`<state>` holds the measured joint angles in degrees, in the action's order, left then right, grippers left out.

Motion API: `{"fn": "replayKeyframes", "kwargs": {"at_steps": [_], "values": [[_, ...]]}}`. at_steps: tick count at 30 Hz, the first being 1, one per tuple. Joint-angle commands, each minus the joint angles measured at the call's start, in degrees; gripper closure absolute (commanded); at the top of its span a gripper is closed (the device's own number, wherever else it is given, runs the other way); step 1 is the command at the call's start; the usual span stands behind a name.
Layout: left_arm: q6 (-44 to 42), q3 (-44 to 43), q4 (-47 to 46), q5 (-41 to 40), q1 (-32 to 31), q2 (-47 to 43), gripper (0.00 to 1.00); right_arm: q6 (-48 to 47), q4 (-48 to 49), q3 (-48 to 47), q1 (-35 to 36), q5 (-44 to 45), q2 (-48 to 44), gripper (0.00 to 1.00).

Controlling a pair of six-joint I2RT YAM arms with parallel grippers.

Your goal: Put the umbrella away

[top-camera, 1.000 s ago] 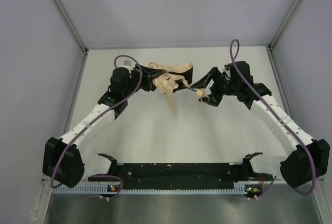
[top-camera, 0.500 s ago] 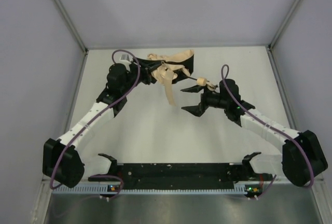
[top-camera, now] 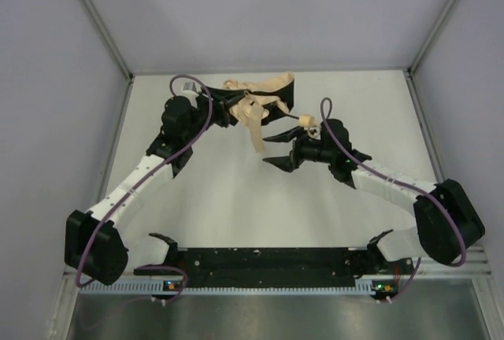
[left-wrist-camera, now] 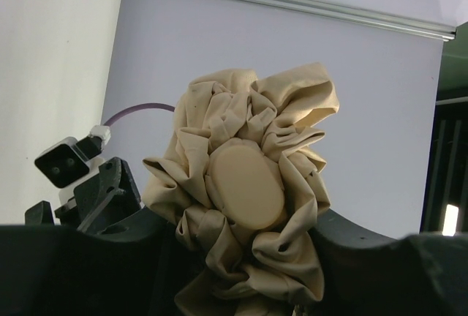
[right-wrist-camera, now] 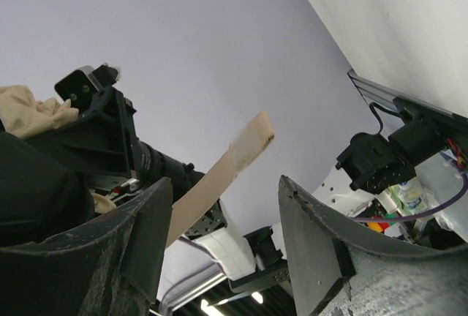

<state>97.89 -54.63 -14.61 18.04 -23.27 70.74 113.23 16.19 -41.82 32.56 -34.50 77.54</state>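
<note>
- Backing away from the small tan handle point(top-camera: 309, 126), the right end effector point(top-camera: 277, 149) now sits lower, at frame centre, jaws spread and empty; a fresh grasp likely follows.
- At upper centre the left end effector point(top-camera: 223, 113) pinches the crumpled beige fabric folding umbrella point(top-camera: 264, 92), not yet stowed.
- Soft creased cloth bunches round a smooth oval cap point(left-wrist-camera: 245, 186); a flat tan strap point(top-camera: 257, 142) dangles over the pale matte worktop point(top-camera: 228, 198).

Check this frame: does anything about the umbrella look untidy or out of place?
Yes. The umbrella, clamped in the left gripper, is a crumpled bunch rather than neat folds, and a tan strap dangles loose below it. The right gripper stands open beside it, holding nothing.
</note>
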Motion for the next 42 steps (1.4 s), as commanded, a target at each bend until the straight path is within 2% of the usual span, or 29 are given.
{"fn": "replayKeyframes", "kwargs": {"at_steps": [1,9,15,16,19,21,23,25,27,28,30,31,34,36,37,40,42], "values": [[1.9,-3.3,-7.8,-0.5,0.1,-2.0,1.00,4.6,4.8,-2.9,2.0,0.9,1.8,0.43],[2.3,-2.9,-8.0,-0.1,-0.1,-2.8,1.00,4.9,7.3,-4.2,2.3,1.6,4.2,0.69],[2.8,-1.8,-8.3,-0.3,-0.6,-3.7,1.00,5.2,8.2,-4.9,2.4,1.9,5.4,0.67],[2.8,-1.7,-8.3,-0.4,-0.6,-3.7,1.00,5.1,8.7,-4.9,2.4,2.2,5.4,0.71],[2.9,-1.8,-8.3,-0.3,-0.9,-3.9,1.00,4.9,9.3,-4.7,2.5,3.2,5.5,1.00],[3.2,-2.1,-7.9,0.1,-1.2,-3.9,1.00,4.2,12.7,-4.0,2.3,4.7,6.4,1.00],[3.9,-3.2,-4.9,2.2,-1.3,-3.6,1.00,-1.1,23.2,-2.9,0.9,5.9,9.0,1.00],[3.3,-5.8,3.0,6.5,-1.5,-2.9,1.00,-9.0,30.7,-5.8,-1.6,3.8,12.5,1.00],[1.2,-7.7,11.6,10.2,-1.8,-2.6,1.00,-16.1,32.8,-10.4,-3.3,0.4,15.8,1.00],[-0.2,-8.0,16.0,11.5,-1.8,-2.9,1.00,-17.9,36.6,-12.6,-4.2,-1.0,17.4,1.00],[-3.8,-7.8,24.8,12.3,-1.8,-3.8,1.00,-21.7,38.4,-14.9,-6.1,-3.3,18.3,1.00],[-4.7,-6.4,26.5,12.2,-1.7,-4.3,1.00,-22.8,40.0,-15.2,-7.1,-3.9,18.4,1.00],[-2.5,-0.1,23.9,16.7,-2.1,-4.3,1.00,-21.5,44.1,-18.9,-8.4,-8.6,21.7,1.00],[0.7,5.4,12.3,15.6,-3.2,-5.5,1.00,-18.4,48.9,-20.8,-7.3,-11.4,24.4,1.00],[0.9,6.1,10.7,16.1,-3.4,-5.5,1.00,-18.9,49.1,-20.8,-7.2,-12.0,24.3,1.00],[-7.7,0.1,27.9,15.7,-3.3,-4.3,1.00,-24.8,45.3,-18.7,-8.8,-11.8,20.3,1.00],[-10.0,-1.2,33.1,13.3,-3.3,-4.3,1.00,-26.3,46.5,-17.6,-9.4,-12.4,18.6,1.00]]}}
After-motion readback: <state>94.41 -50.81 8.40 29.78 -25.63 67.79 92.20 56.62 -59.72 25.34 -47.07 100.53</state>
